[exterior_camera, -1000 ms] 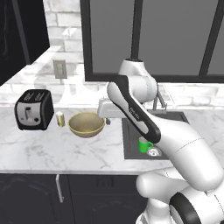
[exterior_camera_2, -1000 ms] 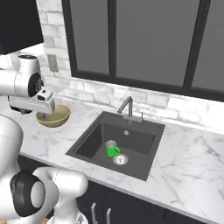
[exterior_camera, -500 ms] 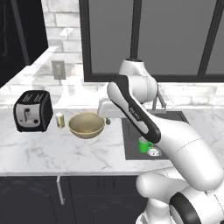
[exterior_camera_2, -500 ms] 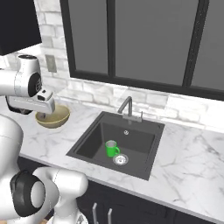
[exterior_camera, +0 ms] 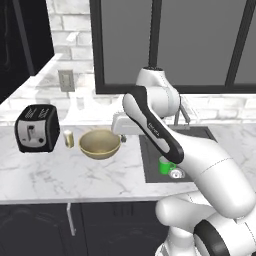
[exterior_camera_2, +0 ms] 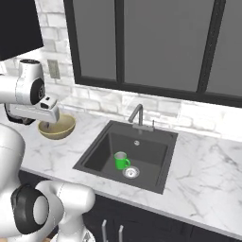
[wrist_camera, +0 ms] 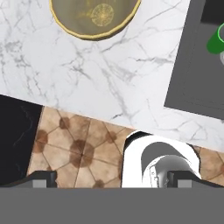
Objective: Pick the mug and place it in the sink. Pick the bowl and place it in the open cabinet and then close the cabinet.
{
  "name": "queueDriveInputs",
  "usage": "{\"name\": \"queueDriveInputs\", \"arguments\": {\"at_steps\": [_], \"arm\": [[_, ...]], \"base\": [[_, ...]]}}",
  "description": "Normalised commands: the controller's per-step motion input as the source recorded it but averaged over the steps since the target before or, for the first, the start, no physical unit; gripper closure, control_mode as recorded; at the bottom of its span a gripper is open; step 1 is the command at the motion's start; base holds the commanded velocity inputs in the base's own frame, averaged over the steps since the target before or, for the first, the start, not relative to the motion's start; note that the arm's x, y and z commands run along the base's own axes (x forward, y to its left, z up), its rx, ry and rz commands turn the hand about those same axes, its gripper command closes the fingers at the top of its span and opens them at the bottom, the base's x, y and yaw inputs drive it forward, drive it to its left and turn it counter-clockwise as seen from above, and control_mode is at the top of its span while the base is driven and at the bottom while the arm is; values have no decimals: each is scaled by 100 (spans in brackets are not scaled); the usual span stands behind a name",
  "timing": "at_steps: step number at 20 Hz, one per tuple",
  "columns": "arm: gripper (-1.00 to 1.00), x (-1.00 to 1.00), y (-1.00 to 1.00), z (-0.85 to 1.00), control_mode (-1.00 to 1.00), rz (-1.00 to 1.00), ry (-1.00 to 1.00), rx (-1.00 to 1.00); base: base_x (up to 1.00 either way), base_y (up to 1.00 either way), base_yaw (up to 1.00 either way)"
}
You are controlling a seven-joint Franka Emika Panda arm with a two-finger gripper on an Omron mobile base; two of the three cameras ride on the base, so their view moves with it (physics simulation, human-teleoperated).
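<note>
The wide olive-gold bowl (exterior_camera: 100, 144) sits upright on the marble counter, left of the sink (exterior_camera: 150, 167). My gripper (exterior_camera: 122, 138) hangs open high up in front of the bowl, with nothing between its fingers. From the right base view the gripper (exterior_camera_2: 47, 125) stands in front of the bowl (exterior_camera_2: 59, 128). The small green mug (exterior_camera_2: 121, 160) stands upright in the black sink (exterior_camera_2: 151, 142) beside the steel drain. Looking down from the hand view, the bowl (wrist_camera: 94, 17) is at the top, the mug (wrist_camera: 216, 41) at the right edge, and the gripper (wrist_camera: 111, 179) is wide apart. The dark wall cabinet (exterior_camera: 22, 40) hangs at upper left.
A black and silver toaster (exterior_camera: 36, 128) and a small brass cylinder (exterior_camera: 69, 138) stand left of the bowl. A grey faucet (exterior_camera_2: 138, 116) rises behind the sink. A black-framed window with grey panes runs above the brick backsplash. Bare marble lies in front of the bowl.
</note>
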Motion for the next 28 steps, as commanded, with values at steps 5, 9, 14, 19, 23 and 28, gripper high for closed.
{"name": "queueDriveInputs", "arguments": {"at_steps": [5, 9, 14, 19, 23, 28], "arm": [[-100, 0, 0, 0, 100, 0, 0, 0], [-100, 0, 0, 0, 100, 0, 0, 0], [-100, 0, 0, 0, 100, 0, 0, 0], [-100, 0, 0, 0, 100, 0, 0, 0], [-100, 0, 0, 0, 100, 0, 0, 0], [-100, 0, 0, 0, 100, 0, 0, 0]], "base": [[0, 100, 0], [-1, 100, 0], [-30, 98, -1], [18, 2, -3], [9, -71, -1], [4, -74, 0]]}}
